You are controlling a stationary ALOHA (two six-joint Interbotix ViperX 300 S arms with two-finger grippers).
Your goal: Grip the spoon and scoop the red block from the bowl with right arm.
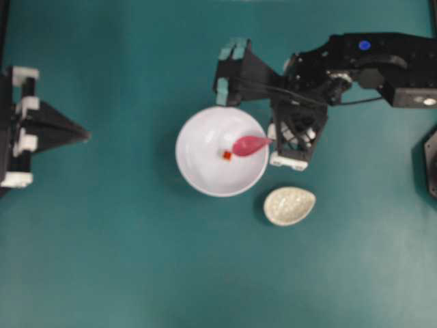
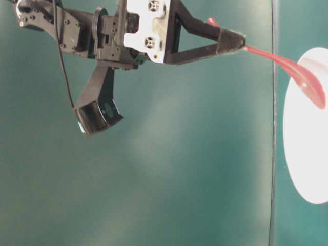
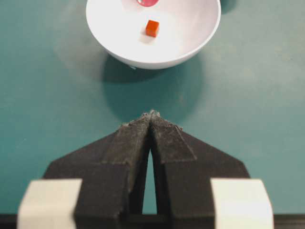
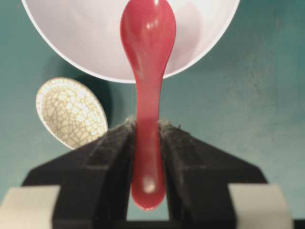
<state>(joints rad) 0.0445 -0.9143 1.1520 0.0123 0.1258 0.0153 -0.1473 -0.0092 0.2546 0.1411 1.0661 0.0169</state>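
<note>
My right gripper [image 4: 147, 125] is shut on the handle of the pink spoon [image 4: 147, 71]. The spoon [image 1: 250, 144] reaches left over the white bowl [image 1: 198, 174], its scoop held above the bowl's right half. From the table-level view the spoon [image 2: 294, 69] slopes down from the right gripper [image 2: 233, 40] toward the bowl [image 2: 307, 154]. The red block [image 1: 227, 155] lies on the bowl's floor just left of the scoop tip; it also shows in the left wrist view [image 3: 152, 28]. My left gripper [image 3: 151, 116] is shut on nothing, well short of the bowl [image 3: 119, 43], at the table's left edge [image 1: 82, 134].
A small speckled beige oval dish [image 1: 289, 206] sits on the teal table just right of and below the bowl; it also appears in the right wrist view [image 4: 70, 112]. The right arm's body [image 1: 355, 65] stretches across the upper right.
</note>
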